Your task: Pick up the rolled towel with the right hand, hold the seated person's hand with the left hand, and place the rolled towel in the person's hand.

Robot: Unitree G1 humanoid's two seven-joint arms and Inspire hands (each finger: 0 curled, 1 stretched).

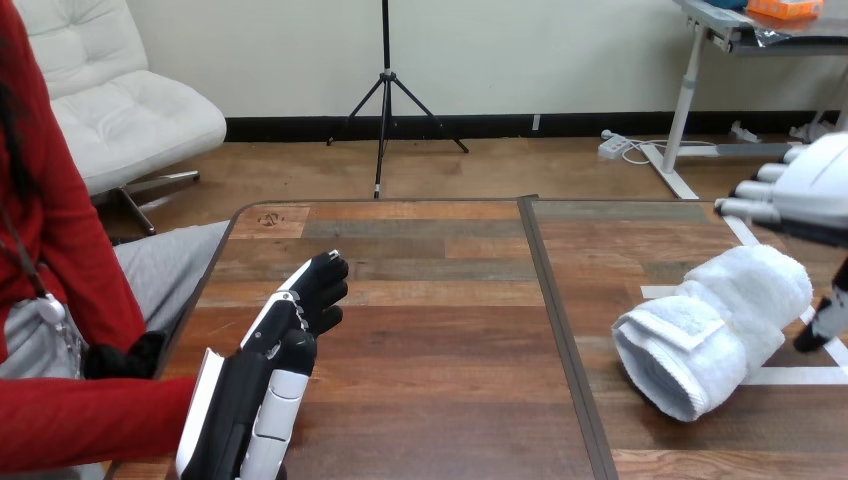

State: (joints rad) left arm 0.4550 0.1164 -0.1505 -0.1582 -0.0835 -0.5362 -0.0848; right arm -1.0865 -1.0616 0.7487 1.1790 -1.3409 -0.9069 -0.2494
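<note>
The white rolled terry towel [712, 328] lies on its side on the brown plank-topped wooden table [430, 300]. The robot's right hand [815, 185] hovers over the towel's far right end, fingers spread straight and thumb down beside the roll, gripping nothing. Well to the left of the towel, the left hand [265, 370] hovers with loosely extended fingers, empty, just beside the person's red sleeve [90, 420].

Rolled towel [712, 325] on table [440, 330] R side; L hand [292, 325] near L edge.
</note>
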